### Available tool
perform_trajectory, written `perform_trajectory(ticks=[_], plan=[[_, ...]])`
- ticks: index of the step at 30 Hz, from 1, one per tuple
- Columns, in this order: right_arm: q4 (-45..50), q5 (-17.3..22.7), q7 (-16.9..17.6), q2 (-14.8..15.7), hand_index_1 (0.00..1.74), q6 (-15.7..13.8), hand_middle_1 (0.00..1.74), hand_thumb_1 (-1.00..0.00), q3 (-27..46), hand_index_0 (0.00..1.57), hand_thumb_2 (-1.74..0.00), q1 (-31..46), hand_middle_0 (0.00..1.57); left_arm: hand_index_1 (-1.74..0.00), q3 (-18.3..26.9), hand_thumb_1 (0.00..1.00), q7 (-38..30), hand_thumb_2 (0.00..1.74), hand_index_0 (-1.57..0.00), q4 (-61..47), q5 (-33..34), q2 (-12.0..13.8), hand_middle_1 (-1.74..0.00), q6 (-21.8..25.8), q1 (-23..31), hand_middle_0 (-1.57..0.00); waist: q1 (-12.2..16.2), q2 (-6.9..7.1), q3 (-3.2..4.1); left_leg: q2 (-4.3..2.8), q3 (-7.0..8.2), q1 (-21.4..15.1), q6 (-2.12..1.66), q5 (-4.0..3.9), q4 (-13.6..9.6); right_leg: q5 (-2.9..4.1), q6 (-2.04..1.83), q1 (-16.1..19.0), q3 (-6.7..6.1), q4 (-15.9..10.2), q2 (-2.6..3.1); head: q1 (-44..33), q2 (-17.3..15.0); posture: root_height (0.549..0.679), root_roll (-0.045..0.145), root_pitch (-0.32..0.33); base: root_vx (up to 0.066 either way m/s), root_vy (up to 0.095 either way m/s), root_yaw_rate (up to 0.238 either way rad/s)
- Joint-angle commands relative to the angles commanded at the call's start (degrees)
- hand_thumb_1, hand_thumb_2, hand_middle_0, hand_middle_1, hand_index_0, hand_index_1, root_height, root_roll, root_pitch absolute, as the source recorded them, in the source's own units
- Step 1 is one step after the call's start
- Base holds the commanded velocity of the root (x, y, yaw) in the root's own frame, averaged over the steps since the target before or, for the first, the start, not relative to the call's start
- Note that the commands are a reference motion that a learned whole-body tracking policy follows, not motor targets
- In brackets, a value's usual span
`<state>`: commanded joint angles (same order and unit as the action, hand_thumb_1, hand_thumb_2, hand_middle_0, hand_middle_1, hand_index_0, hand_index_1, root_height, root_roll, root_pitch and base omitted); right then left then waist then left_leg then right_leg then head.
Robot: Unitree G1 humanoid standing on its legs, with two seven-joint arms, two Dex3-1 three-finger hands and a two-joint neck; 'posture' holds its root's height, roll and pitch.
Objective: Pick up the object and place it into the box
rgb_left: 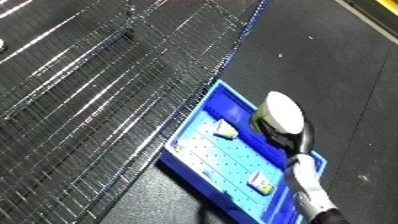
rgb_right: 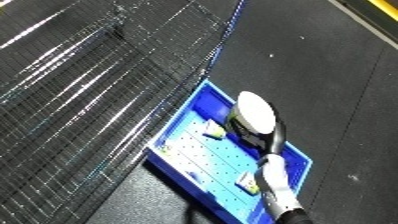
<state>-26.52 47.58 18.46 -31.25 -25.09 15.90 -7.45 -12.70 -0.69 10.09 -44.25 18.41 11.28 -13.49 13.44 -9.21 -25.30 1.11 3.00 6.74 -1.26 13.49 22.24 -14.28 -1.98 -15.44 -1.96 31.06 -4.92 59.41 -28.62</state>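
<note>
A blue bin (rgb_left: pixel 206 116) sits in the lower centre of the frame, its left rim hard against a wire mesh rack (rgb_left: pixel 98 85) that fills the upper left, with open dark floor (rgb_left: pixel 346 65) to the right. The right forearm (rgb_left: pixel 282 116) reaches over the bin from the lower right; its hand is partly hidden behind a cup it is holding. Two small pale objects (rgb_left: pixel 226 130) lie inside the bin.

Wire mesh rack (rgb_left: pixel 98 95) at left, lying tilted; dark floor (rgb_left: pixel 320 60); yellow strip (rgb_left: pixel 378 15) top right
</note>
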Motion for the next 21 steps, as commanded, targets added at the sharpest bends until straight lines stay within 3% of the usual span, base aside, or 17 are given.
perform_trajectory(ticks=[14,21], plan=[[-3.43,2.38,-2.23,-0.23,0.0,-0.37,0.0,0.0,0.59,0.0,0.0,0.19,0.0,-1.74,-0.53,1.0,-0.06,1.74,-1.57,-0.59,-0.79,0.32,-1.74,-0.41,0.18,-1.57,-0.26,-0.42,0.08,0.52,-0.49,0.49,0.14,-0.06,0.59,-0.33,0.49,-0.7,0.05,1.12,0.15,-0.42,1.73,0.666,0.092,0.016,0.004,-0.006,0.026],[-2.86,2.19,-2.21,0.11,0.0,-0.77,0.0,0.0,0.82,0.0,0.0,0.42,0.0,-1.74,-0.74,1.0,-0.27,1.74,-1.57,-0.78,-0.87,0.25,-1.74,-0.24,0.2,-1.57,-0.16,-0.46,-0.1,0.7,-0.65,0.85,0.24,-0.16,0.81,-0.49,0.63,-1.28,0.03,1.86,0.27,-0.96,1.05,0.665,0.093,0.017,-0.01,0.0,0.015]])
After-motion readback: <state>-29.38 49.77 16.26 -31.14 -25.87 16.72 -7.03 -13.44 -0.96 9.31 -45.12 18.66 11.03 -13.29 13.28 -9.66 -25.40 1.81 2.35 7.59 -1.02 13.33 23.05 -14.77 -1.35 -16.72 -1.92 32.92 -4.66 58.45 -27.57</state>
